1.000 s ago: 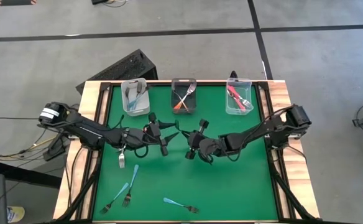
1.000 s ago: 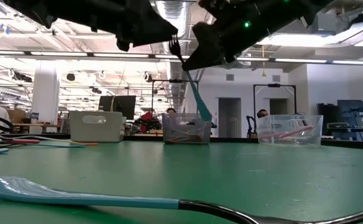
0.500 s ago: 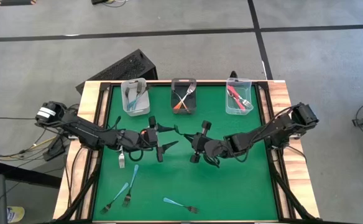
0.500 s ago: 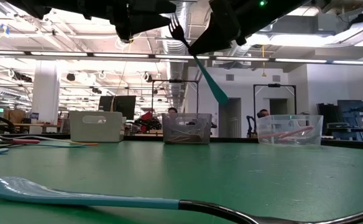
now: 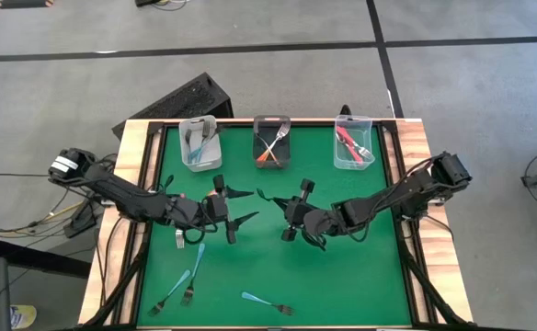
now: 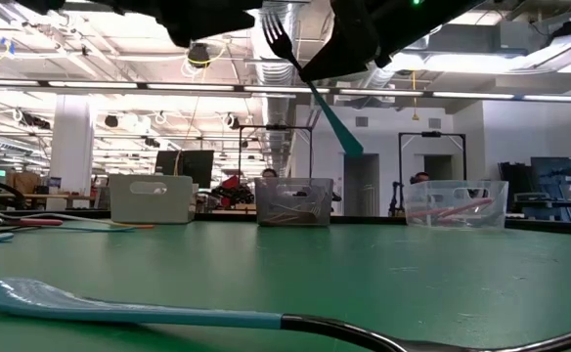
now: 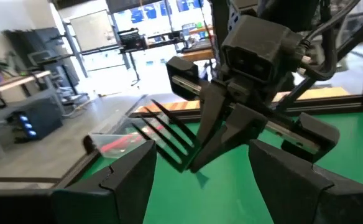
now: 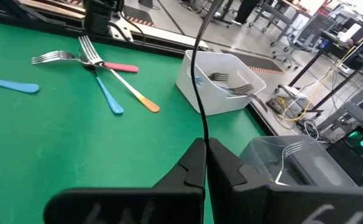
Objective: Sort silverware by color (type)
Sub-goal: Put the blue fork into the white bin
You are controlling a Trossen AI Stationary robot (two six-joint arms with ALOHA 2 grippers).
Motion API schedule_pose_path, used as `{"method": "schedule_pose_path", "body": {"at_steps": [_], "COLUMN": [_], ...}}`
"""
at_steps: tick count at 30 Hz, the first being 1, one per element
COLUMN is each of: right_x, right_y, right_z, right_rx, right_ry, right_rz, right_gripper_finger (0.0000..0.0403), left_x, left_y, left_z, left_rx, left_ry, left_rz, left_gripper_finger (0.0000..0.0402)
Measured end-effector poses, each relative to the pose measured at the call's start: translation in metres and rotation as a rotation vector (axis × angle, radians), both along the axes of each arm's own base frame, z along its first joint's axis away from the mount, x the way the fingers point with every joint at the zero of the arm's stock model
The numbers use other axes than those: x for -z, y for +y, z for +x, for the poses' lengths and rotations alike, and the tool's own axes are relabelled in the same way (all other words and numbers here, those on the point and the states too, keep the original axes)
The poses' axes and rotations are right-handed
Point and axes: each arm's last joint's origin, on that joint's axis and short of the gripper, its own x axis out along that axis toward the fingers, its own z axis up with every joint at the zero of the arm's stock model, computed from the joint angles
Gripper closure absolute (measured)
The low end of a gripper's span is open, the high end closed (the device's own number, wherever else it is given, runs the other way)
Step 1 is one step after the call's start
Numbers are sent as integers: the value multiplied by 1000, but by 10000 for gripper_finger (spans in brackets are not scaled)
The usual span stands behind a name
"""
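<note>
My right gripper (image 5: 274, 201) hovers above the middle of the green table (image 5: 342, 276), shut on a light-blue-handled fork (image 6: 329, 112). The fork's tines (image 7: 168, 134) point toward my left gripper (image 5: 239, 207). That one stands open a short way off toward the table's left, level, with nothing between its fingers. Three more blue-handled forks (image 5: 193, 264) lie flat near the front edge. Three small bins (image 5: 271, 141) stand along the far edge with forks inside. My right gripper pinches the fork between its two fingers (image 7: 222, 127) at the slim neck (image 8: 201, 121) between tines and handle. The fingers come nearly level from the table's right. The fork is lifted clear and tilted: tines (image 6: 276, 29) up, blue handle (image 6: 342, 137) slanting down.
Pink, orange and blue forks (image 8: 107, 71) lie crossed near the table's left side, under my left arm. The white bin (image 8: 222, 84) is far left and a clear bin (image 5: 353, 144) far right. Wooden rails (image 5: 131, 239) frame the table. Open green lies at the right and centre front.
My left gripper has opened wider and drawn back from the fork toward the table's left and near edges. My right gripper keeps the fork and has risen slightly; the fork has tipped, its blue handle swinging up from a steep hang to a shallower slant.
</note>
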Motion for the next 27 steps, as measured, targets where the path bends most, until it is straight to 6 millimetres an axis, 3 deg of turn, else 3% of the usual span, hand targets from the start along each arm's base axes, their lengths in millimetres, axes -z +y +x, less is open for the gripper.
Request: {"method": "schedule_pose_path", "body": {"at_steps": [7, 11, 16, 21, 27], "right_x": [-3, -6, -6, -6, -5], "right_y": [4, 11, 11, 11, 11], "right_z": [1, 2, 2, 2, 3], "right_rx": [-49, -174, -183, -183, -192], "right_ry": [-19, -26, -25, -25, -23], "right_rz": [4, 7, 8, 8, 10], "right_gripper_finger": [383, 383, 383, 383, 378], "left_x": [-2, 1, -1, -3, 0], "left_y": [3, 8, 15, 15, 19], "left_z": [-4, 1, 5, 6, 7], "left_rx": [-34, 28, 147, 243, 240], "left_ry": [11, 21, -3, -19, 20], "left_rz": [-13, -28, -64, -61, -33], "left_gripper_finger": [153, 153, 163, 232, 373]}}
